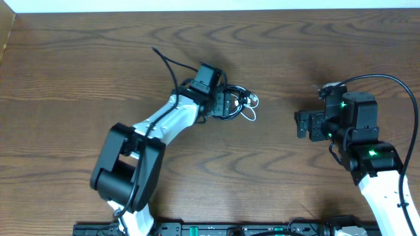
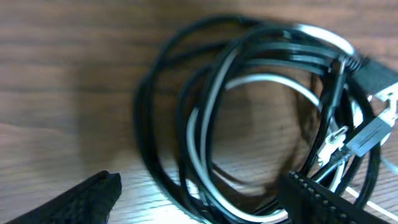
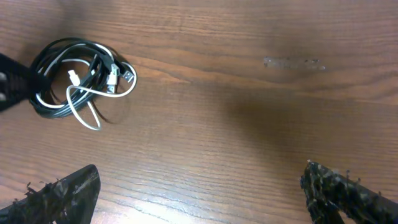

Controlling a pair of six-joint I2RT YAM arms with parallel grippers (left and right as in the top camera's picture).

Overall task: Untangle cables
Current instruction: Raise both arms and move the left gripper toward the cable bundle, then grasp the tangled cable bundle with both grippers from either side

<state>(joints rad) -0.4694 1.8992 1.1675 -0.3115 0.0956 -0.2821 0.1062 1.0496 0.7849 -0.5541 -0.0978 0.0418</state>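
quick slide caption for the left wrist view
Open left gripper over a coiled tangle of black and white cables on the wooden table.

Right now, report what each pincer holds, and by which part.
Nothing is held. The left pincer straddles the coiled cables, jaws open on either side, not clamped. The right pincer is open and empty, apart from them.
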